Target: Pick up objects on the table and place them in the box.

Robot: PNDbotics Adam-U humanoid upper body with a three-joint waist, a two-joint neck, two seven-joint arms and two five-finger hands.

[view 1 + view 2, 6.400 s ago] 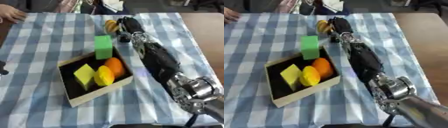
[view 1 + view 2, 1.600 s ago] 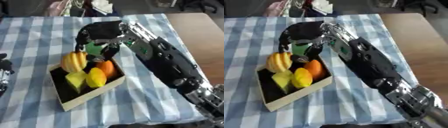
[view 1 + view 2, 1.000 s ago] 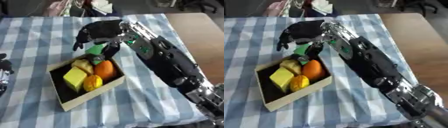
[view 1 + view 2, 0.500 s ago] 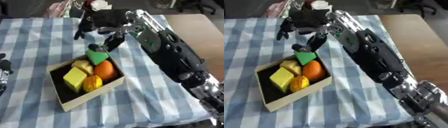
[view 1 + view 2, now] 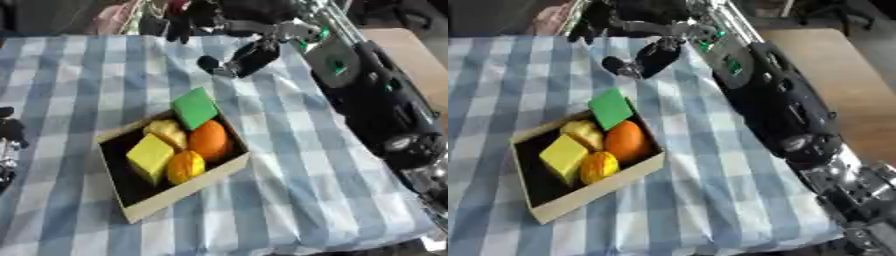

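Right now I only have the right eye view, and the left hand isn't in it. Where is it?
Observer: The left hand shows at the left edge of the left eye view, about level with the box.
Operator: Is it touching the box?
Observer: No, it's apart from it. Bare checked cloth shows between them.
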